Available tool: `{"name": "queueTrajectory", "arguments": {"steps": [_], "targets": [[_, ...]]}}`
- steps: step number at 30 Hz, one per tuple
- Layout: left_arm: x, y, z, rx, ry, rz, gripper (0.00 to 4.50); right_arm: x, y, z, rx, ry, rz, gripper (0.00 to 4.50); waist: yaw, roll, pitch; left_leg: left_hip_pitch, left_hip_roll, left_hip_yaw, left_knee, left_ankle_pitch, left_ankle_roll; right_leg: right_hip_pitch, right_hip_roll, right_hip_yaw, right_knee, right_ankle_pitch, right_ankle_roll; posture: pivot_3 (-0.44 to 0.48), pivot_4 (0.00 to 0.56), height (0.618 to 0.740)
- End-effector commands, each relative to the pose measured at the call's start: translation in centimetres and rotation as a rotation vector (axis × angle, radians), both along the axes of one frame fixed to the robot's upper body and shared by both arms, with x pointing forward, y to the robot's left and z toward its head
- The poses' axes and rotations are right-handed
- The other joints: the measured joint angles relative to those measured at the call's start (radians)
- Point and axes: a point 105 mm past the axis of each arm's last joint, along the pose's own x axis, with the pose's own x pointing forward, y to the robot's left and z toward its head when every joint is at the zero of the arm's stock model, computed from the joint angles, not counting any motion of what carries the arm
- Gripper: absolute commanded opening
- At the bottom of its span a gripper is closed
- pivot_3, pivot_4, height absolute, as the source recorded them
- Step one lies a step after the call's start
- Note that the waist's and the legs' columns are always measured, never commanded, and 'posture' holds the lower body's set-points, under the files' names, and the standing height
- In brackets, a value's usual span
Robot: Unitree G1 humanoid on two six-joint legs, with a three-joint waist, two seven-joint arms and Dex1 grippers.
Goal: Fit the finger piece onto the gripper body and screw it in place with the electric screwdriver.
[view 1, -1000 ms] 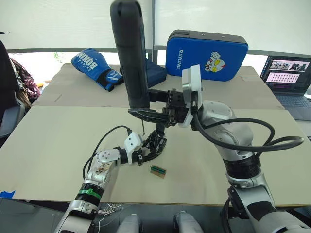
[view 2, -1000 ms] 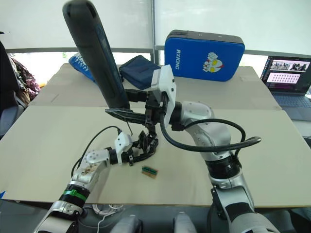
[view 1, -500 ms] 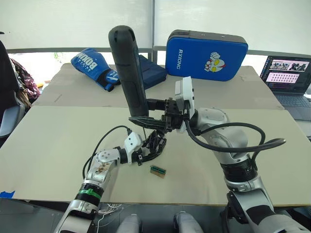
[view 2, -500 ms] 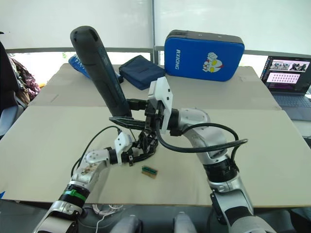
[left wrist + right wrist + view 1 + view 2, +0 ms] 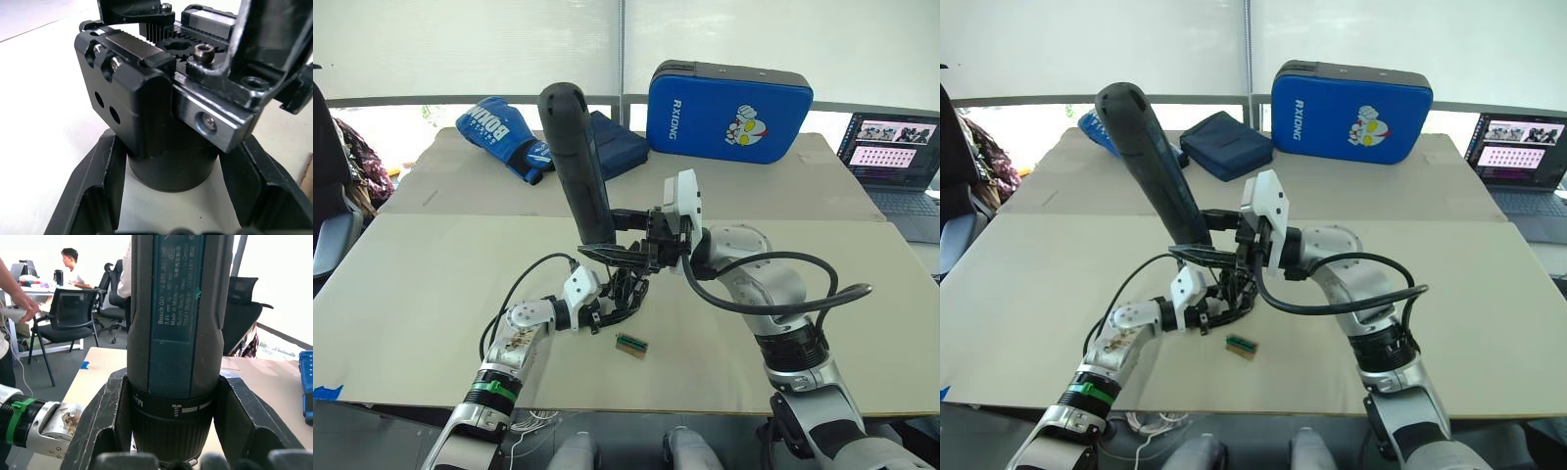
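The right end effector point(image 5: 628, 249) pinches the electric screwdriver point(image 5: 576, 162) near its lower end, its fingers point(image 5: 105, 423) pressed against the tool's collar on either side. The tool stands almost upright, leaning a little toward the robot's left, directly over the gripper body point(image 5: 625, 292) — its thin bit cannot be made out against the dark parts below.

The left end effector point(image 5: 610, 305) holds the gripper body by its round base, one finger point(image 5: 93, 191) on each side, and the body rests on the desk point(image 5: 431, 284) near its middle. The wrist view shows the body's toothed rack and several screw heads on top.

A small green-and-brown block point(image 5: 630, 344) lies on the desk just in front of the gripper body, apart from it. Farther back sit a blue boxing glove point(image 5: 504, 135), a blue pad point(image 5: 729, 98) and a laptop point(image 5: 893, 157).
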Motion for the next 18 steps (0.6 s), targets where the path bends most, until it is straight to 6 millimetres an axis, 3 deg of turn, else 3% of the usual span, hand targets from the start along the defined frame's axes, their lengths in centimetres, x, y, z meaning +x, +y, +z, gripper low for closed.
{"name": "queueTrajectory", "arguments": {"steps": [1,18], "targets": [[-1.52,-0.59,-2.59,0.045,0.106,-0.055,2.27,-0.90,0.14,1.30,0.042,-0.066,0.030,1.93,0.000,0.000,0.000,0.000,0.000,0.000,0.000,0.000,0.000,0.000,0.000,0.000,0.000,0.000,0.000,0.000,0.150,0.740],[-1.68,-0.63,-2.76,0.045,0.112,-0.056,2.27,-1.01,0.22,0.84,0.013,-0.048,0.035,1.93,0.000,0.000,0.000,0.000,0.000,0.000,0.000,0.000,0.000,0.000,0.000,0.000,0.000,0.000,0.000,0.000,0.150,0.740]]}}
